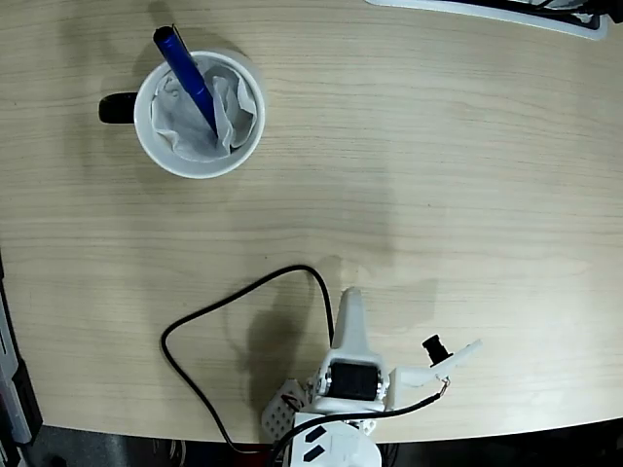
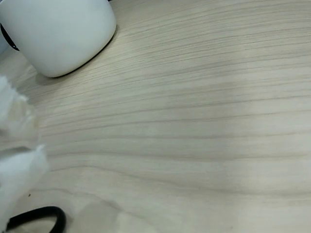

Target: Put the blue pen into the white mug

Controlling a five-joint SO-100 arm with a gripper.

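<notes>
You get bright, even light and a sharp fixed view, with soft shadows beside the white mug [image 1: 199,115] and arm. Your wrist view shows blurred white shapes at its left edge.

blue pen [image 1: 188,78] leaning inside the white mug [image 1: 156,138], top end poking out, mug upright with crumpled paper lining

A pale wood-grain table [image 1: 438,175] fills the frame. A black cable [image 1: 209,316] loops across its lower middle in the fixed view. A white-edged object [image 1: 506,14] lies along the upper right edge.
</notes>
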